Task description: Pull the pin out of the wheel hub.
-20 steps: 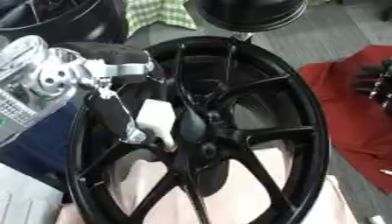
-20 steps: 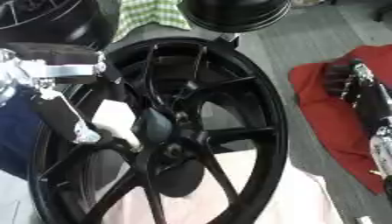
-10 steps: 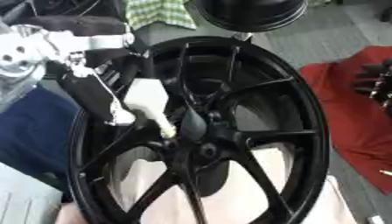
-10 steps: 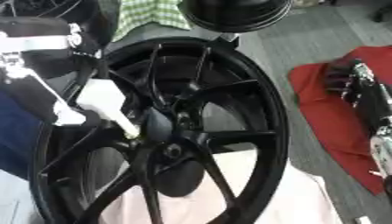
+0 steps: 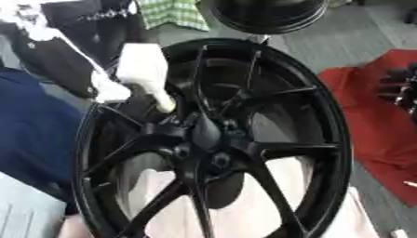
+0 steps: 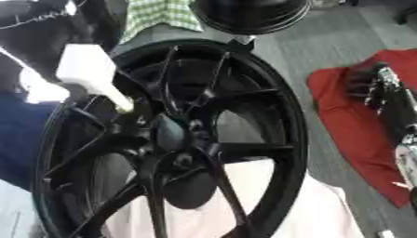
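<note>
A large black spoked wheel lies tilted across the middle, its hub dark and rounded. The pin, a white block tapering to a narrow tip, hangs over the wheel's upper left spokes, apart from the hub. My left hand comes in blurred from the upper left and holds the pin's upper end. My right hand rests at the right edge on the red cloth, fingers relaxed, holding nothing.
A second black round rim stands at the top, just behind the wheel. A green checked cloth lies beside it. A blue cloth lies left, a red cloth right, and a pale pink sheet under the wheel.
My left hand has drawn back up and to the left with the white pin. The pin's tip has come away from the hub and now sits above the upper left spokes.
</note>
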Available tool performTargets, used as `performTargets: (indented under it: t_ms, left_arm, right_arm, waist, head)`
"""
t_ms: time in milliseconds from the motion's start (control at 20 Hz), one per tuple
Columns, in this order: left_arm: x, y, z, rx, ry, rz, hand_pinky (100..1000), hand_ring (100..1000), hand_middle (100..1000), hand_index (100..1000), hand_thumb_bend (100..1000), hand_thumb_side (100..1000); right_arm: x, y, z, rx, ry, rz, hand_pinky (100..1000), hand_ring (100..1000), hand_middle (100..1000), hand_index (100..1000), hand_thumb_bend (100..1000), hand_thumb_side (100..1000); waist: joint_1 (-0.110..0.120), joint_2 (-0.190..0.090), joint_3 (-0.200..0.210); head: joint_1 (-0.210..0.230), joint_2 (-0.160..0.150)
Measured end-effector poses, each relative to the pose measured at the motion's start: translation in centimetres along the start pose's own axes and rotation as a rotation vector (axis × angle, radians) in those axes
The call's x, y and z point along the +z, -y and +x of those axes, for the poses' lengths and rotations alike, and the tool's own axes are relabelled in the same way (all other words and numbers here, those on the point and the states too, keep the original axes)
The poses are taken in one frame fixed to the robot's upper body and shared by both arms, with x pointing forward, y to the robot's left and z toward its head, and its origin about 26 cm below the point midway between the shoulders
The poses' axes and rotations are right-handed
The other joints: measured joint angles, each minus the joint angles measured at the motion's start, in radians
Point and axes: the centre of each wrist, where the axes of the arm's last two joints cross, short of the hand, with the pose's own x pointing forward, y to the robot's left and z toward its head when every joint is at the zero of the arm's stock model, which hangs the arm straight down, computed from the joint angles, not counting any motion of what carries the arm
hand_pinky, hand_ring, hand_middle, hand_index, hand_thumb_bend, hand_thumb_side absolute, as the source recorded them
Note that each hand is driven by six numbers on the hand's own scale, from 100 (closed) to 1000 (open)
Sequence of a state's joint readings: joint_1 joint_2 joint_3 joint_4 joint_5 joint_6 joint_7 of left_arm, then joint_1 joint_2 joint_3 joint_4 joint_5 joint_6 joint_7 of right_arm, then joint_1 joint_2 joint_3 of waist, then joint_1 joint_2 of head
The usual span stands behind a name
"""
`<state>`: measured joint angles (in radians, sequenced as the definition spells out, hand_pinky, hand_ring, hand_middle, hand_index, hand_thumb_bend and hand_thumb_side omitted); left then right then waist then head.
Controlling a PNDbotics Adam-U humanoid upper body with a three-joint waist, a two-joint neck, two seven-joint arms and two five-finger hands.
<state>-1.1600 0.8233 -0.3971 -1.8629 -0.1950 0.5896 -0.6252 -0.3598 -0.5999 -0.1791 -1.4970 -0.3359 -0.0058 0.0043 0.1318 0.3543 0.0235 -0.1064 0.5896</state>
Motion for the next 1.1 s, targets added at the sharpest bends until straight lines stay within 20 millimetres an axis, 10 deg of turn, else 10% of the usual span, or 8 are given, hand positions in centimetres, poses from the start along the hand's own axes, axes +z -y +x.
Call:
performTargets:
  t_ms: [250, 700, 950, 1100]
  left_arm:
    - [1.7, -1.4, -4.3, 0.078, -0.153, 0.087, 636, 518, 332, 373, 477, 100]
    - [8.9, 0.4, -18.2, 0.307, -0.615, 0.33, 603, 513, 344, 391, 478, 100]
    - [11.7, 3.4, -22.6, 0.386, -0.745, 0.415, 743, 775, 706, 829, 705, 433]
    - [12.3, 6.1, -23.7, 0.347, -0.809, 0.392, 732, 765, 697, 810, 692, 445]
  right_arm:
    - [0.0, 0.2, 0.1, 0.0, 0.008, -0.013, 775, 718, 677, 761, 100, 897]
    - [0.3, 1.2, 0.3, 0.001, 0.035, -0.073, 775, 717, 677, 760, 100, 883]
    - [0.3, 1.6, 0.4, -0.001, 0.048, -0.103, 776, 716, 677, 761, 100, 884]
    - [0.4, 1.7, 0.4, -0.003, 0.048, -0.11, 775, 716, 677, 761, 100, 887]
  waist:
    - [-0.011, 0.0, 0.013]
    - [-0.033, 0.004, 0.028]
    - [-0.054, 0.011, 0.028]
    - [-0.061, 0.011, 0.026]
  head:
    - [-0.001, 0.008]
    - [-0.013, 0.011]
    - [-0.02, 0.011]
    - [-0.023, 0.011]
